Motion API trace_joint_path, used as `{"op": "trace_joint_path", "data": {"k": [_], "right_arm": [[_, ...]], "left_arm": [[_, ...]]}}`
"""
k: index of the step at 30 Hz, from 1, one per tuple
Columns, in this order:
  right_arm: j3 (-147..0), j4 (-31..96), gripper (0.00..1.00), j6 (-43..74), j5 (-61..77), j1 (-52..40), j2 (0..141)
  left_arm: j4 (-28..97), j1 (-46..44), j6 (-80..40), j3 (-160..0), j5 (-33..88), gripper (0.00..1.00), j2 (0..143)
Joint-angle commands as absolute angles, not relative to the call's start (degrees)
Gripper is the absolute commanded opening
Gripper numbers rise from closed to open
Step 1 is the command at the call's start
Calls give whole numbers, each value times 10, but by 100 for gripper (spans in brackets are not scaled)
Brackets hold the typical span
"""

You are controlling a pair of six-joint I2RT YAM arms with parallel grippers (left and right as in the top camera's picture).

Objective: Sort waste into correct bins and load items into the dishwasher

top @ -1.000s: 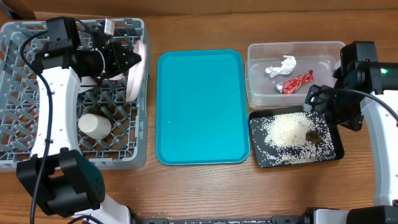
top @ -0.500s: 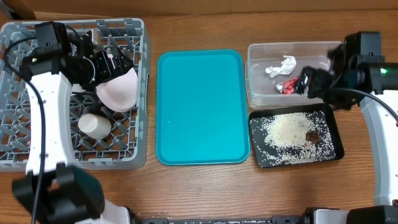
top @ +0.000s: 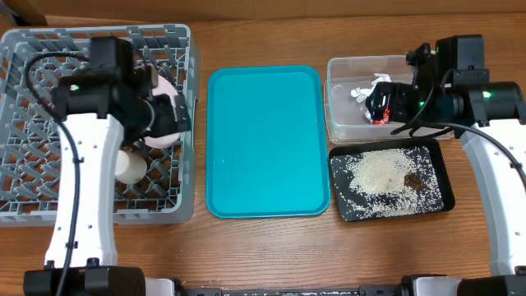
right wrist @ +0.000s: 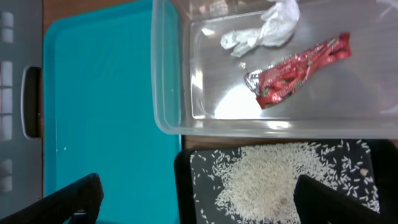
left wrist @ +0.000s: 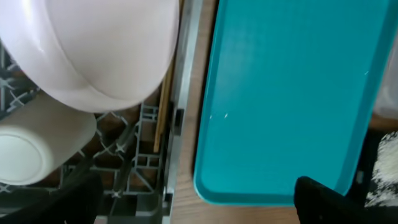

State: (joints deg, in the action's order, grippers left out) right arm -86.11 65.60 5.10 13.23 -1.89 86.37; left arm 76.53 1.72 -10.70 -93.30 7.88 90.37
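Plate (left wrist: 93,50) looks loosely propped in the grey rack (top: 99,215); with left pincer (left wrist: 196,196) and right pincer (right wrist: 199,193) both spread wide and empty, it could slide onto the bowl (left wrist: 31,149).

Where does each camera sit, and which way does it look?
Overhead: above the table, looking straight down on grey rack, teal tray, clear tub, black tray; left arm and right arm show.
Left wrist: on the left arm, looking down at the rack's edge, white dish and chopsticks; open jaws' dark tips at bottom corners.
Right wrist: looking down into the tub at red wrapper and tissue; jaws likewise.
Shared: all three show the teal tray.
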Motion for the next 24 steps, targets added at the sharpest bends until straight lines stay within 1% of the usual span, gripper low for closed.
{"op": "trace_joint_path", "data": {"k": [1,6,13,15,18,21,24], "right_arm": [[-823,652,100,67,113,-18,826],[-726,609,100,79,102,-18,718],[-564,529,100,77,75,-18,495],[-545,536,100,77,75,-18,455],[-543,581,100,77,75,-18,417],[-543,617,100,77,75,-18,406],[-543,625,100,77,75,-18,407]], "left_arm": [[755,-21,-119,-888,46,99,860],[682,-44,-129,-771,41,99,741],[548,-53,-129,-564,40,100,477],[536,-53,-129,-529,39,100,420],[525,-53,-129,-498,39,100,357],[557,-53,-129,-494,39,100,335],[581,-53,-129,-494,39,100,336]]}}
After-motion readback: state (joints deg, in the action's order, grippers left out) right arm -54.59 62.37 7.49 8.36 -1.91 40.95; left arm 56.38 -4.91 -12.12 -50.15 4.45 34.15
